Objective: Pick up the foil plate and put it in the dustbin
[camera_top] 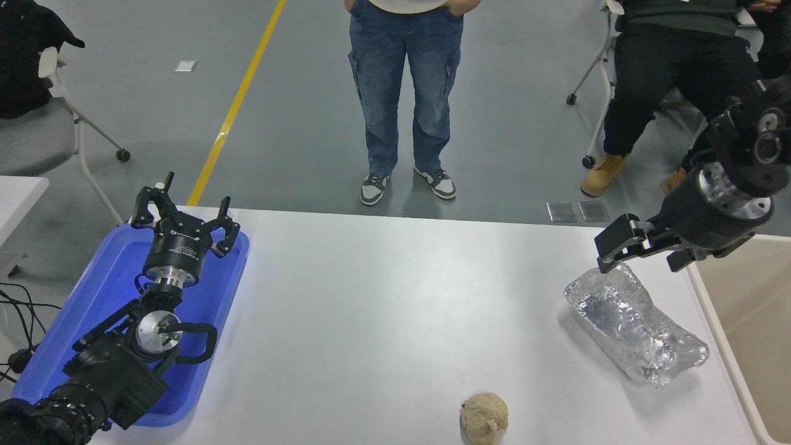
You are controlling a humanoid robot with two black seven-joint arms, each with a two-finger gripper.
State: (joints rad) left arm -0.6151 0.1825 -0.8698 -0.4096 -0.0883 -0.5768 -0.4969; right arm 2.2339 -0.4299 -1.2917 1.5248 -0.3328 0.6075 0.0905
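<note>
The foil plate [633, 327] is a wrinkled silver tray lying on the white table [383, 296] at the right, close to the table's right edge. My right gripper [642, 259] comes in from the right edge and hangs open just above the plate's far end, one finger [615, 244] over its far corner; it holds nothing. The dustbin [757, 321] is a large beige bin with a pale rim, right beside the table's right edge and partly cut off by the picture. My left gripper [184, 216] is parked open over the blue tray at the lower left.
A blue plastic tray [99, 309] lies at the table's left edge under the left arm. A small tan paper ball [485, 417] sits near the front edge. A person [405, 93] stands beyond the far edge; another sits at the top right [667, 74].
</note>
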